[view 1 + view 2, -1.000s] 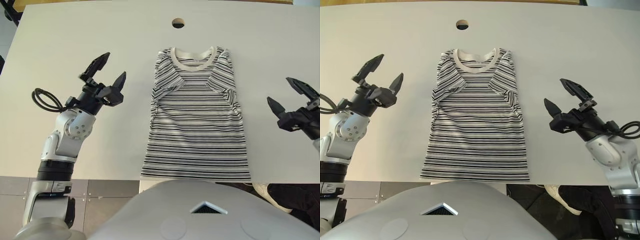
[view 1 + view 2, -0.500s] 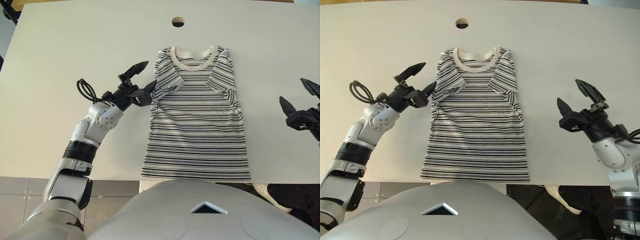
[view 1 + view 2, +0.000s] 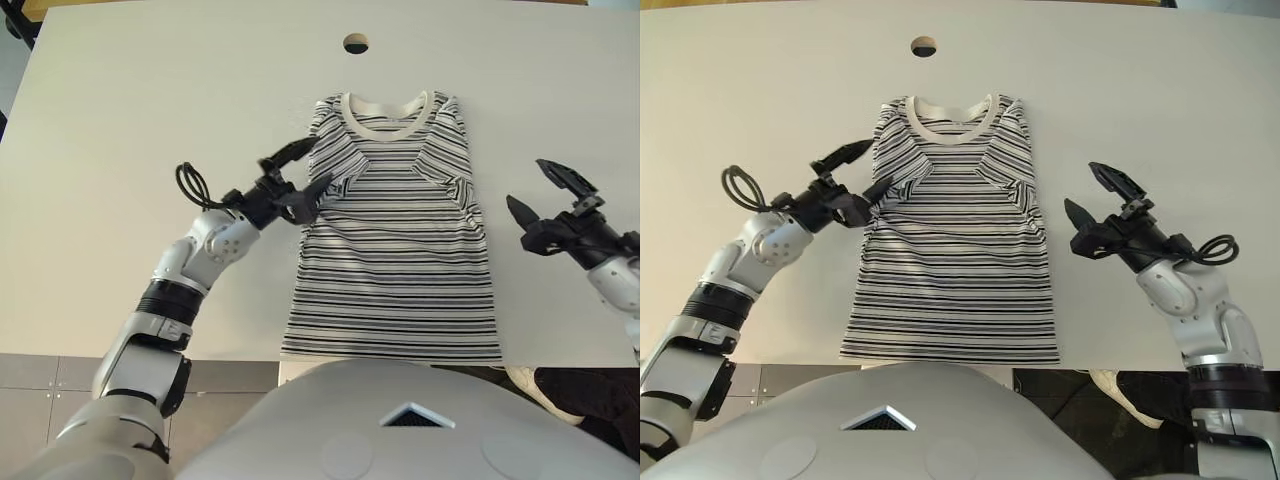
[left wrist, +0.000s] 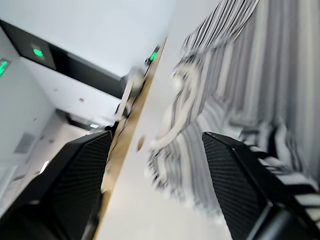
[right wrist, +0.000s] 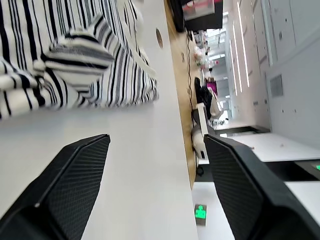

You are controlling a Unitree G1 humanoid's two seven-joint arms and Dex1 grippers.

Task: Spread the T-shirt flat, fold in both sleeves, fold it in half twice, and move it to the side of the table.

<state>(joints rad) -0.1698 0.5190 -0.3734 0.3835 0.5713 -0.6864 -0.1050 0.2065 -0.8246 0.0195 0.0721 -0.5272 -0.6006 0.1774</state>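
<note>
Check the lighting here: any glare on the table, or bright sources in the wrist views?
Left eye view: the table is evenly lit with no glare patch, and the T-shirt casts hardly any shadow. Right wrist view: ceiling light strips shine bright beyond the table's edge. Left wrist view: a green lamp glows against a dark band.
</note>
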